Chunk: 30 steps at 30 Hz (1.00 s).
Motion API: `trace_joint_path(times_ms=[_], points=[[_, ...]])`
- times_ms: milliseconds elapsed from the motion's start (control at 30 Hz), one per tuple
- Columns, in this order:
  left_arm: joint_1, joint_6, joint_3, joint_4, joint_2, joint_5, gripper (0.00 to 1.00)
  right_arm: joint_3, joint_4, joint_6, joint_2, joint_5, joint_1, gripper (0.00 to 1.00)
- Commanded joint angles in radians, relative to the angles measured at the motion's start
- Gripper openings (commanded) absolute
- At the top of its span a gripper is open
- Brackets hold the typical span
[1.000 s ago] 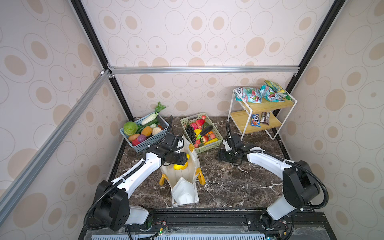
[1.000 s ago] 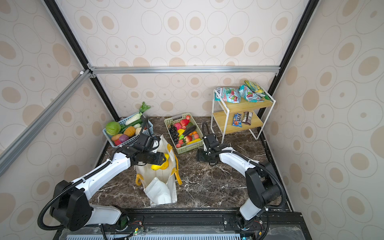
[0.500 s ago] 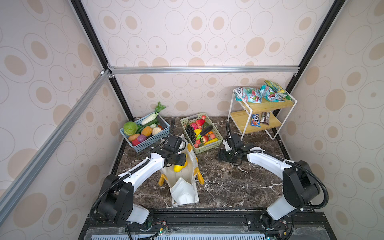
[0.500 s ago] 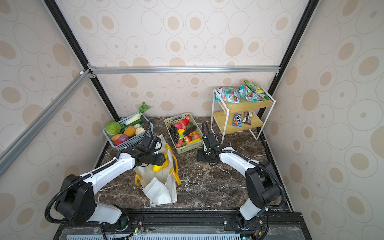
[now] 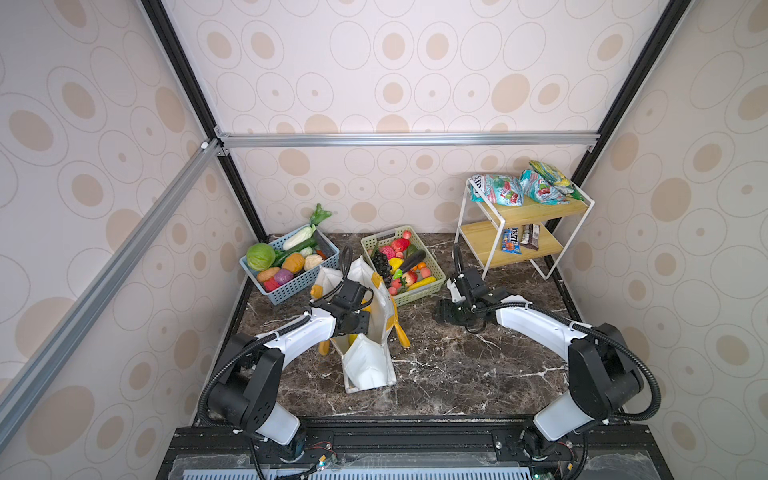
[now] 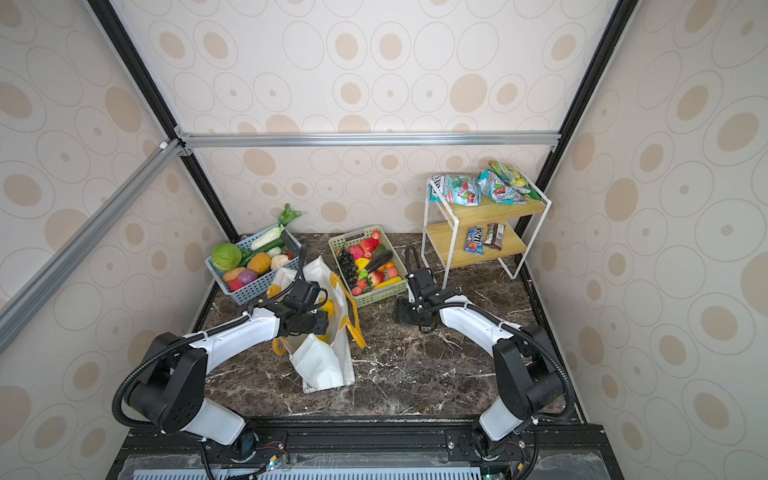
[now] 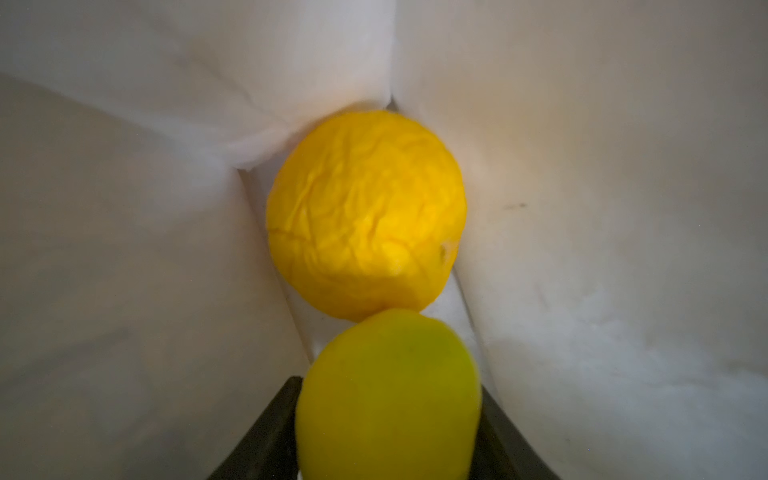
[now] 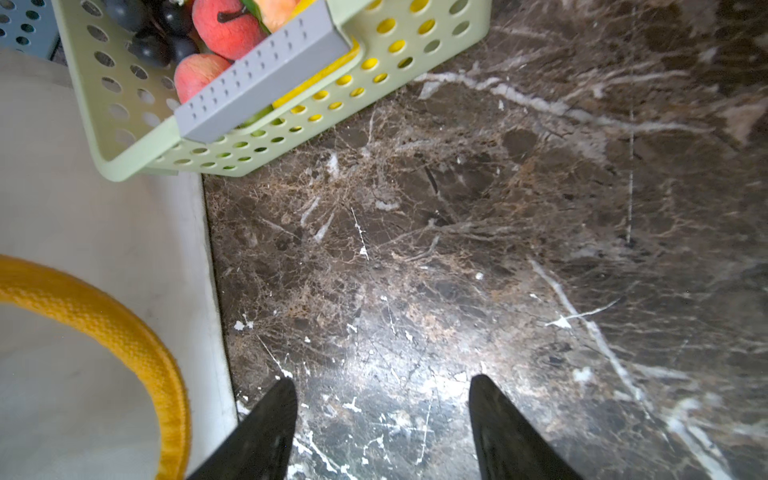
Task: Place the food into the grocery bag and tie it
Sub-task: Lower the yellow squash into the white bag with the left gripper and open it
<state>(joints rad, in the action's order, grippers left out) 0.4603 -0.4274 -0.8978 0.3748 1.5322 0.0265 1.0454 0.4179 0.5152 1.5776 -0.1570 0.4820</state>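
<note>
Inside the bag, the left tool has a green-yellow fruit filling the gap between its 2 jaws. Whether the fruit is gripped or loose cannot be told. Just beyond it, 1 wrinkled yellow fruit lies in the bag's bottom fold. The bag stands open on the surface, near the blue basket and green basket. The right tool hangs over bare surface beside the bag, jaws well apart, empty.

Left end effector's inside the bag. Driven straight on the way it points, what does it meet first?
The wrinkled yellow fruit in the grocery bag, dead ahead; the yellow-green fruit at the left end effector would touch it first. Depth unclear.
</note>
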Motion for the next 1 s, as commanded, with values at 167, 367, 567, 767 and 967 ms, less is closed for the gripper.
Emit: trace_joint_path(times_ms=[167, 367, 567, 767, 967], points=[[0.001, -0.046, 0.027, -0.025, 0.005, 0.046, 0.67, -0.021, 0.004, 0.007, -0.04, 0.014, -0.003, 0.68], [0.001, -0.061, 0.039, -0.041, -0.009, 0.035, 0.77, -0.013, 0.008, 0.008, -0.043, 0.013, -0.004, 0.69], [0.001, -0.083, 0.023, -0.054, -0.044, -0.008, 0.83, 0.006, 0.014, 0.008, -0.049, 0.01, -0.003, 0.69], [0.0, -0.091, -0.039, -0.026, -0.084, -0.034, 0.85, 0.06, 0.042, -0.015, -0.052, 0.027, -0.001, 0.69], [-0.002, -0.087, -0.113, 0.014, -0.12, -0.038, 0.85, 0.15, 0.092, -0.042, -0.021, 0.077, 0.015, 0.69]])
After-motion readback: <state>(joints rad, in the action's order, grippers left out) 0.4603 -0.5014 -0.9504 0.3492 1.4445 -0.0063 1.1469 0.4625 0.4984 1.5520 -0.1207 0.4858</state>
